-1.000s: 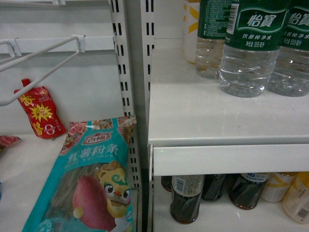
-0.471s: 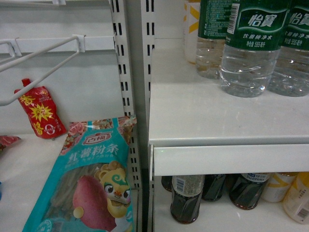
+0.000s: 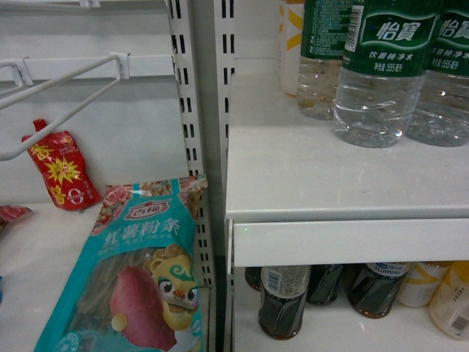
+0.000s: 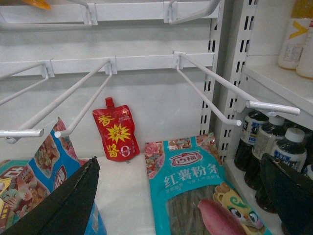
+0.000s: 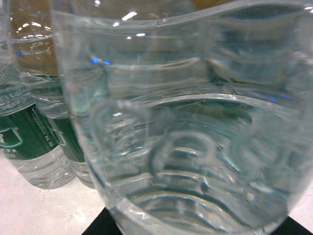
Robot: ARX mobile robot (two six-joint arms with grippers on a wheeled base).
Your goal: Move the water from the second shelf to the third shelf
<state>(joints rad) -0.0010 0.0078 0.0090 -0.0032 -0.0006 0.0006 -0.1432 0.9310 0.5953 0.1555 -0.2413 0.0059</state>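
Water bottle fills my right wrist view, standing on the shelf at 1 o'clock in head view. Full, heavy, slick ribbed plastic: I'd grip mid-body. Left gripper spread wide, empty; right jaws' state I cannot tell.

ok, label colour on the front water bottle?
Green with white text, on the water bottle; clearest in the head view.
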